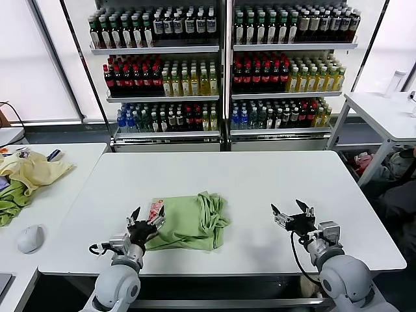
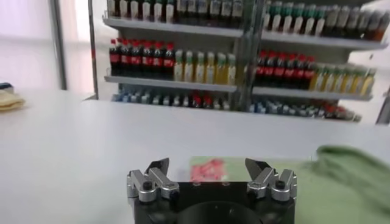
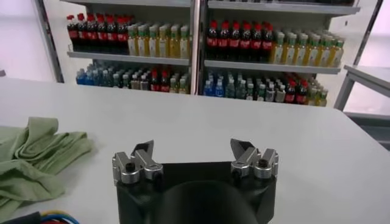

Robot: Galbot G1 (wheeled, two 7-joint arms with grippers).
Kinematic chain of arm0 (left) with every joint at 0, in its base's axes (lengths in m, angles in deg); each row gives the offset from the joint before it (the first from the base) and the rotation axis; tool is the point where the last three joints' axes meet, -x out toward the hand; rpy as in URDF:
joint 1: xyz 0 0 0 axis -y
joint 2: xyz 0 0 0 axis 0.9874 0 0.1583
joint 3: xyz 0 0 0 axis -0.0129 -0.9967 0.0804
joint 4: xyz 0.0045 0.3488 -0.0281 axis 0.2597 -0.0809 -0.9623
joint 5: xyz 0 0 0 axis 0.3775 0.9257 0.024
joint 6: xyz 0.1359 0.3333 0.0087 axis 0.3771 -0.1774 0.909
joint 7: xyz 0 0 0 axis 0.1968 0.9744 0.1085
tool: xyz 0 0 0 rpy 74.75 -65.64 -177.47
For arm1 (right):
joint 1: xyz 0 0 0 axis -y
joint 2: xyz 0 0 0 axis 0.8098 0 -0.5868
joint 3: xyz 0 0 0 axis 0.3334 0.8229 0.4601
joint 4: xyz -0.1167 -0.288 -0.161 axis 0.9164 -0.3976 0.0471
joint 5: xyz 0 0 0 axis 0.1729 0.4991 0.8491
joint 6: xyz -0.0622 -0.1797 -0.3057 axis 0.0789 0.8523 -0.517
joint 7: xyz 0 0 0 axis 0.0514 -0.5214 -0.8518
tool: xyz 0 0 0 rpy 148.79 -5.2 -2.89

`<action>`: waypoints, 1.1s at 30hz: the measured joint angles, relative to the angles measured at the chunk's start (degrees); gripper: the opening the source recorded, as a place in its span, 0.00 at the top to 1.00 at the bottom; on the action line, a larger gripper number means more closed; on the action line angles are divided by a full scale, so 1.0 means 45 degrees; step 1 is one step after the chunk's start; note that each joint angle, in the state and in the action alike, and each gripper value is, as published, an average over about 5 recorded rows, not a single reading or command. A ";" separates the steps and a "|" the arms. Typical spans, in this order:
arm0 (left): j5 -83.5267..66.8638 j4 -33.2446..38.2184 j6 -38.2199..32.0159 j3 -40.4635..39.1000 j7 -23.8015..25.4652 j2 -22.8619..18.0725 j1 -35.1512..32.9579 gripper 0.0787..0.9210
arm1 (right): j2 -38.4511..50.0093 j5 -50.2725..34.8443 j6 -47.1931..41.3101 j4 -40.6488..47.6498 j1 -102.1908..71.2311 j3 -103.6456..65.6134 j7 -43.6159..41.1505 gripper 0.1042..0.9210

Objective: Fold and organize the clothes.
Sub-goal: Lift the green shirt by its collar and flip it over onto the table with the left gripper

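The light sage-green T-shirt lies bunched and partly folded on the white table, near the front edge. Its red-and-white graphic shows at the left corner. My left gripper is open, low over the table at that corner, with the graphic just ahead between its jaws. My right gripper is open and empty, to the right of the shirt and apart from it. The shirt's crumpled edge shows in the right wrist view.
A side table at the left holds a pale yellow garment, a darker green cloth and a white mouse. Shelves of bottles stand behind. Another white table stands at the back right.
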 measured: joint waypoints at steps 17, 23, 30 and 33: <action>-0.1601 0.0174 0.1393 0.0012 0.0137 0.0079 -0.0255 0.42 | -0.0053 0.0040 -0.0144 -0.0361 -0.0058 -0.0160 0.0098 0.12; -0.3367 0.0153 0.1529 0.0327 0.0204 0.0063 -0.0179 0.63 | -0.0068 0.0046 -0.0155 -0.0453 -0.0128 -0.0200 0.0121 0.12; -0.5660 0.0189 0.1567 0.0761 0.0298 -0.0075 -0.0160 0.87 | -0.0079 0.0051 -0.0152 -0.0525 -0.0242 -0.0256 0.0130 0.12; -0.6561 0.0263 0.1521 0.0977 0.0294 -0.0153 -0.0118 0.93 | -0.0068 0.0051 -0.0148 -0.0538 -0.0268 -0.0286 0.0137 0.12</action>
